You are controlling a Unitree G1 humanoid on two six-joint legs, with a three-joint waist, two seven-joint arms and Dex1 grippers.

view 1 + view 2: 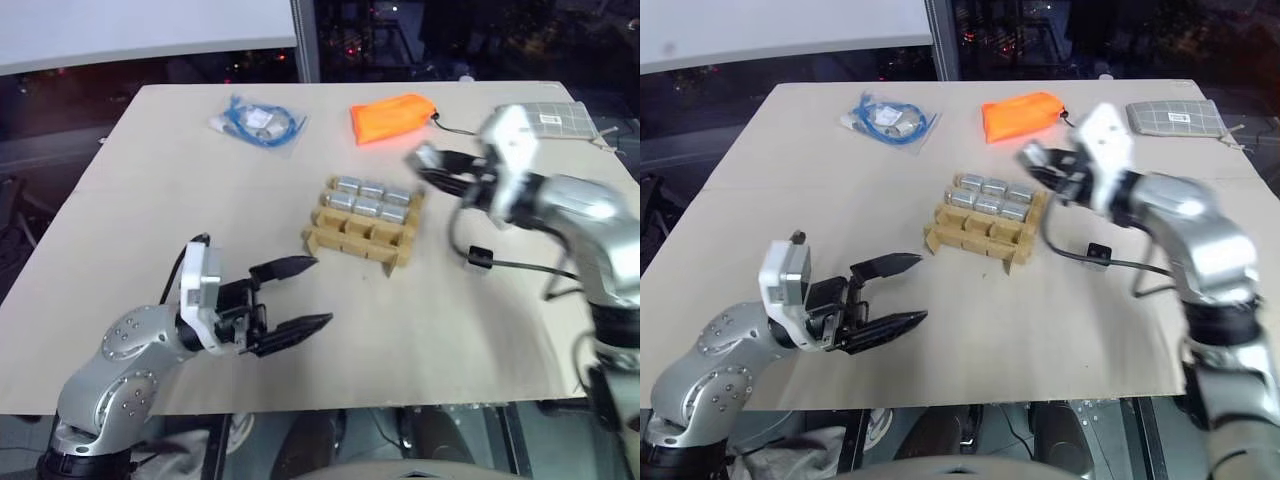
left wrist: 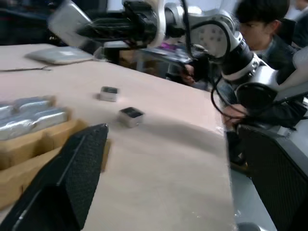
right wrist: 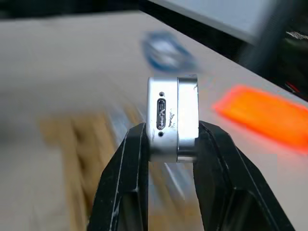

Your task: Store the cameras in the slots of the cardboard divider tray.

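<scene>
left gripper: we see it low over the near left part of the table, two black fingers spread wide, nothing between them, touching nothing; it points toward the tray.
cable bag: clear bag with a coiled blue cable, far left part of the table, well apart from the tray.
tray: tan cardboard grid at mid-table; we count six silver cameras seated in its two far rows, the near row of slots open and bare.
pouch: orange, far edge of the table, beyond the tray.
held camera: we see it clamped between the right fingers, silver body with a port on its side, one finger on each flat side; it sits above the table, not touching it.
right gripper: fingers closed on the held camera, just beside the tray's far right corner and above it, pointing left; blurred in the head views.
loose cameras: two small blocks on the table right of the tray in the left wrist view, near each other, not touching; in the head views we make out one black-faced block there.
grey pouch: flat, gridded, far right corner of the table, apart from everything.
person: seated past the table's right side, seen in the left wrist view.
</scene>
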